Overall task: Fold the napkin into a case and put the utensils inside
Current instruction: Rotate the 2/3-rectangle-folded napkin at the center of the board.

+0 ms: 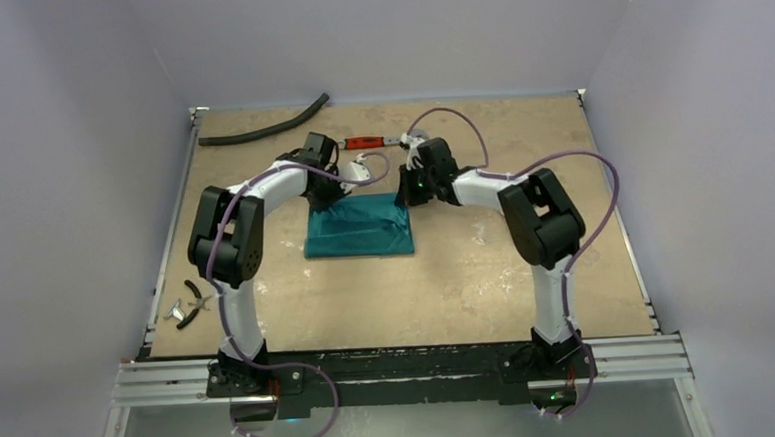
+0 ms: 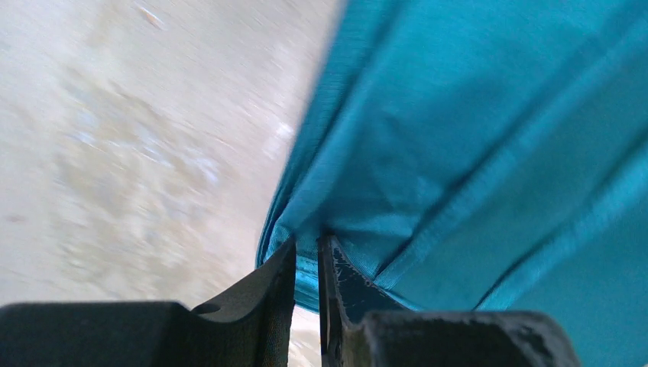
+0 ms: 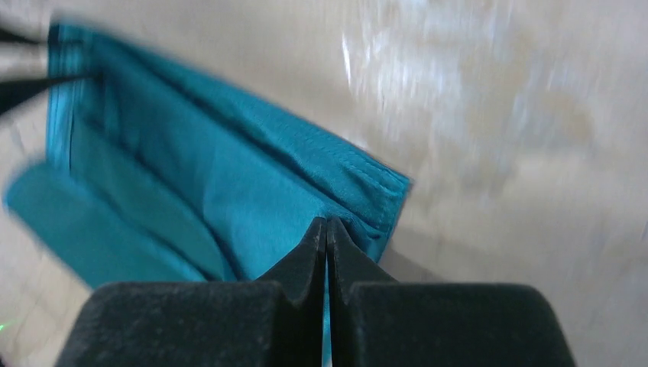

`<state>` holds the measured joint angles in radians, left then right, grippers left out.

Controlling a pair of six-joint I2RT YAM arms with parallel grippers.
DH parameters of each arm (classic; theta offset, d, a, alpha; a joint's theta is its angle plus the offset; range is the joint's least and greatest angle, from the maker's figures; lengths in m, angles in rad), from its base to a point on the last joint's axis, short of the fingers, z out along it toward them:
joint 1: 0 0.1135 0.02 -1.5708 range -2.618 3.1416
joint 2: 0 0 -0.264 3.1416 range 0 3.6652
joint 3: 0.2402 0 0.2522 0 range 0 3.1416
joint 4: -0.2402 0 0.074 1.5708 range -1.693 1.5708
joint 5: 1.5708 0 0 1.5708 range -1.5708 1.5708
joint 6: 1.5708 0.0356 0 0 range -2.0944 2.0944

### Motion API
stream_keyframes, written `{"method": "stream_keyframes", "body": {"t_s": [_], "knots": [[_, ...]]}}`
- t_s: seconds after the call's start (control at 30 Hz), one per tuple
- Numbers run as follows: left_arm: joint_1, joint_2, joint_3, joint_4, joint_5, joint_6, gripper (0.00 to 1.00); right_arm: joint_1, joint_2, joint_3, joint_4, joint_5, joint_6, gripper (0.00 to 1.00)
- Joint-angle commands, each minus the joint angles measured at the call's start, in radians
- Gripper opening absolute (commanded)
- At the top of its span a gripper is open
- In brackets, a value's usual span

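Note:
The teal-green napkin [image 1: 357, 232] lies folded in a rough rectangle at the table's middle, its far edge lifted. My left gripper [image 1: 336, 195] is shut on the napkin's far left corner; the left wrist view shows cloth [image 2: 474, 153] pinched between the fingers [image 2: 307, 246]. My right gripper [image 1: 408, 191] is shut on the far right corner; the right wrist view shows the hemmed cloth [image 3: 229, 199] clamped at the fingertips [image 3: 327, 225]. The wooden utensil is not visible.
A red-handled wrench [image 1: 364, 141] lies behind the napkin. A black hose [image 1: 264, 131] curves along the far left. Small black-handled pliers [image 1: 195, 299] lie near the left edge. Purple cables loop above both arms.

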<state>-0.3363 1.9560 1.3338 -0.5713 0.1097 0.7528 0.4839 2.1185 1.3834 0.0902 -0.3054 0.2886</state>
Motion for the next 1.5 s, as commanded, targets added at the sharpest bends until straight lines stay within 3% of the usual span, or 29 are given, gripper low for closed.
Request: {"method": "stream_keyframes", "body": {"t_s": [0.0, 0.17, 0.37, 0.5, 0.6, 0.83, 0.97, 1.1, 1.27, 1.47], "knots": [[-0.002, 0.137, 0.142, 0.039, -0.097, 0.040, 0.15, 0.024, -0.155, -0.272, 0.064, 0.073, 0.090, 0.00], [-0.047, 0.235, 0.335, -0.001, -0.076, 0.020, 0.17, 0.089, -0.334, -0.531, 0.166, 0.055, 0.202, 0.00], [-0.078, 0.204, 0.480, -0.076, 0.022, -0.078, 0.29, 0.148, -0.444, -0.557, 0.088, -0.007, 0.246, 0.00], [-0.045, 0.075, 0.483, -0.145, 0.071, -0.156, 0.35, 0.113, -0.469, -0.434, -0.001, -0.001, 0.179, 0.00], [0.020, -0.023, 0.442, -0.171, 0.114, -0.237, 0.43, 0.106, -0.400, -0.302, 0.004, -0.011, 0.148, 0.00], [0.152, -0.121, 0.183, -0.157, 0.111, -0.230, 0.43, 0.107, -0.072, 0.041, 0.001, -0.067, 0.081, 0.00], [0.204, -0.075, 0.140, -0.172, 0.139, -0.238, 0.41, 0.102, 0.007, 0.083, -0.029, -0.011, 0.068, 0.00], [0.187, -0.076, 0.095, -0.169, 0.221, -0.236, 0.39, 0.077, -0.035, -0.047, 0.026, 0.028, 0.076, 0.00], [0.079, -0.109, 0.057, -0.170, 0.209, -0.207, 0.34, 0.072, -0.139, -0.277, 0.171, 0.069, 0.137, 0.00], [-0.007, -0.144, 0.001, -0.147, 0.190, -0.225, 0.33, 0.094, -0.291, -0.604, 0.322, 0.178, 0.393, 0.00]]}}
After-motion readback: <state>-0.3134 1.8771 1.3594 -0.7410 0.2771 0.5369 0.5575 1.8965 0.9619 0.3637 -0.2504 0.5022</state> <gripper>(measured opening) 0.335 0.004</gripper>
